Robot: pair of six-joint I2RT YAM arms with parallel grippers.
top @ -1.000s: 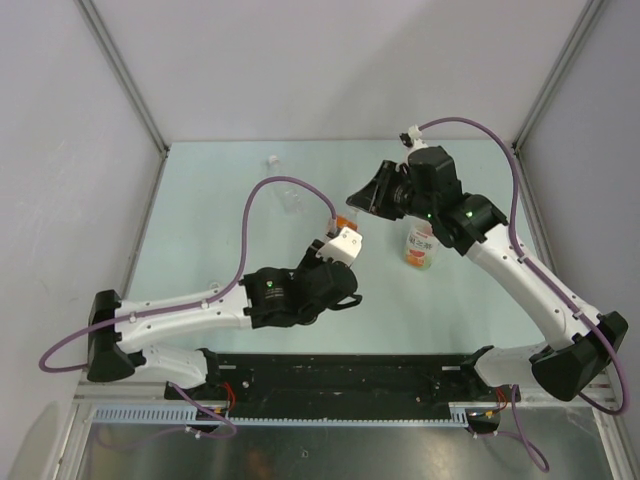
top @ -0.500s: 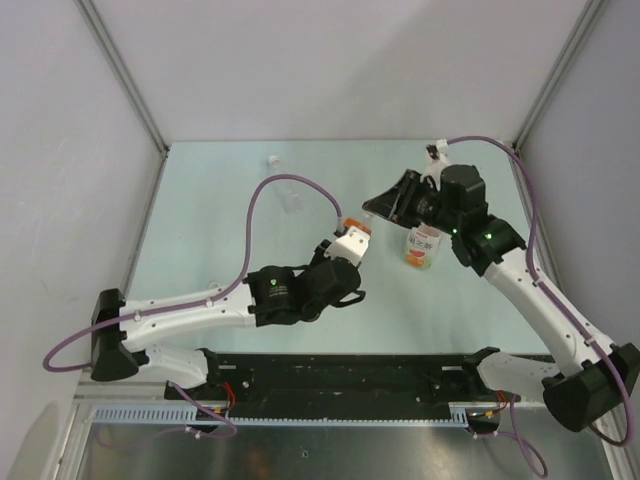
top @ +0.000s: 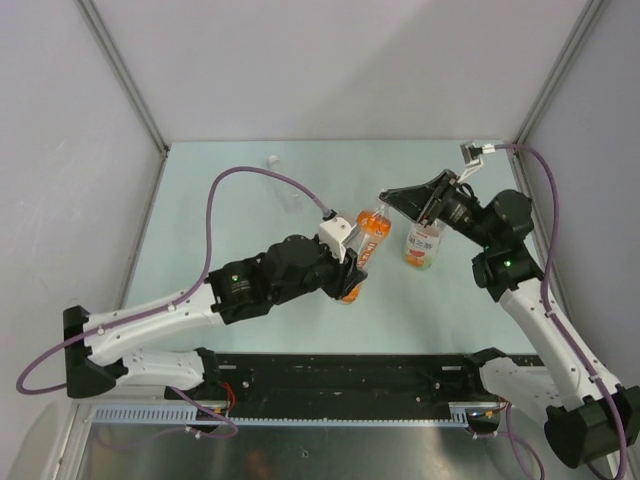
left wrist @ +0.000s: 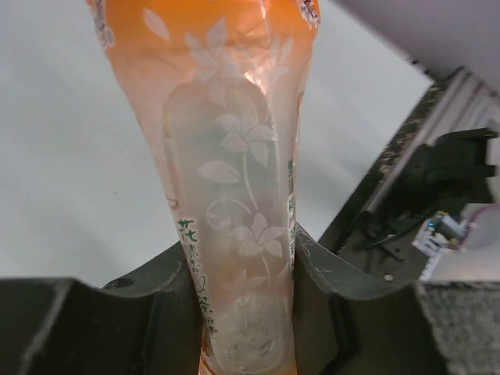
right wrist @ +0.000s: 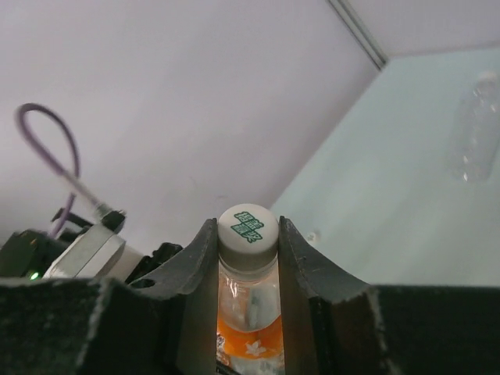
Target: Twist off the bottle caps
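Left end effector point(top: 354, 262) is clamped on the lower body of the orange bottle point(top: 372, 232), holding it off the counter point(top: 200, 230), tilted, neck toward the right arm. In the left wrist view both fingers point(left wrist: 181, 297) press the orange bottle's sides; its base is cut off by the bottom edge, its top by the upper edge.

Right end effector point(top: 388, 197) is closed narrow on the bottle cap point(right wrist: 247, 233), a finger against each side. The cap is white with green print and still sits on the neck. From the top view the cap is hidden under the right fingers.

Second bottle point(top: 421, 248) stands on the counter just right of the orange one, white label, orange-pink bottom. Its top is covered by the right arm, so cap not visible.

Clear bottle point(top: 291, 197) is far back on the counter, well apart from both arms, faint and hard to outline; in the right wrist view it's a blur. Can't tell if it's capped. Small pale object point(top: 272, 160) behind it, too small to identify.
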